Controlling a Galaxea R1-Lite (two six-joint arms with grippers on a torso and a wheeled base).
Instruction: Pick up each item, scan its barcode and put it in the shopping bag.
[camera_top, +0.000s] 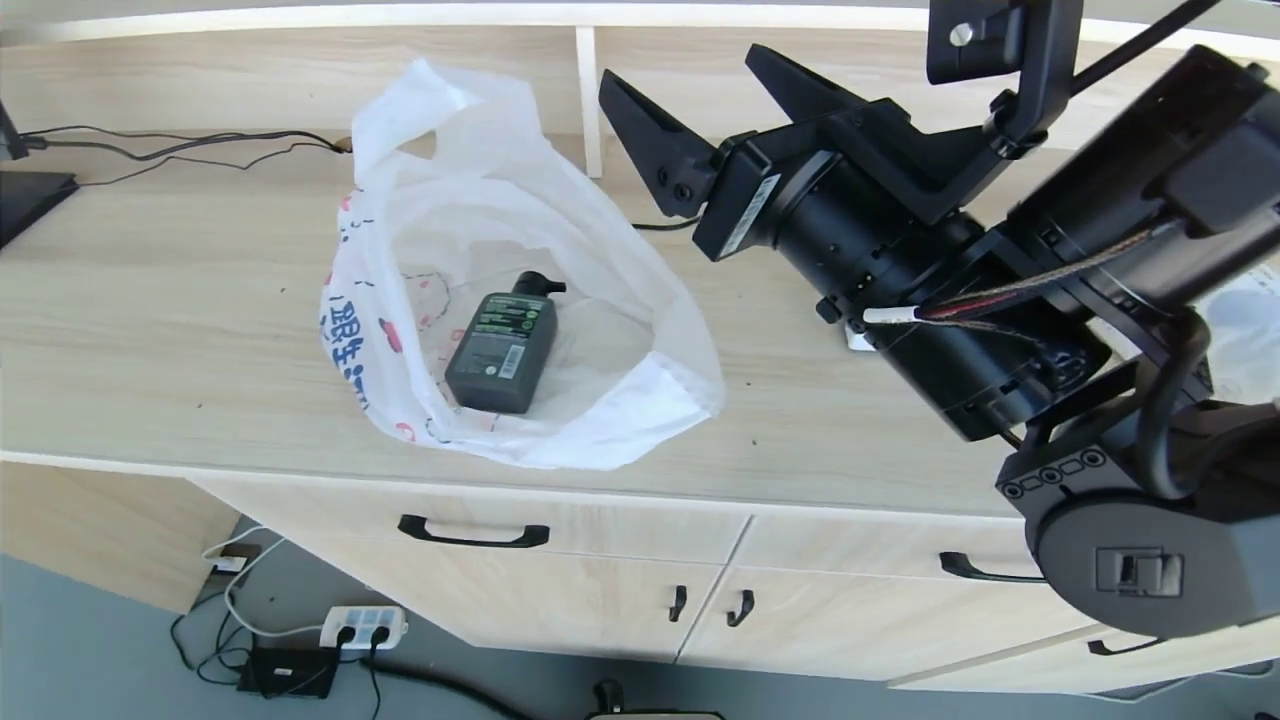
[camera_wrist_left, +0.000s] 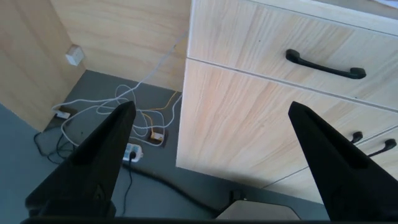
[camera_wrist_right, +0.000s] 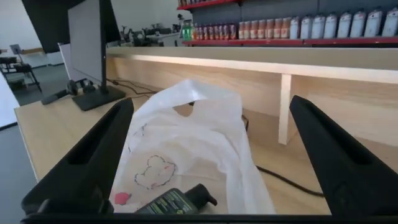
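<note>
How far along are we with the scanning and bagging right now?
Done: one dark bottle lies inside the shopping bag on the counter. In hand: nothing; the right pincer is open and empty beside the bag, the left pincer open down by the drawers. Left: hard to say; a pale thing half hidden behind the right arm may be another item.

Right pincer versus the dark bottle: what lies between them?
The shopping bag's translucent wall, seen in the head view. The bottle lies flat inside the bag, and the open right pincer hangs outside it, to its right.
</note>
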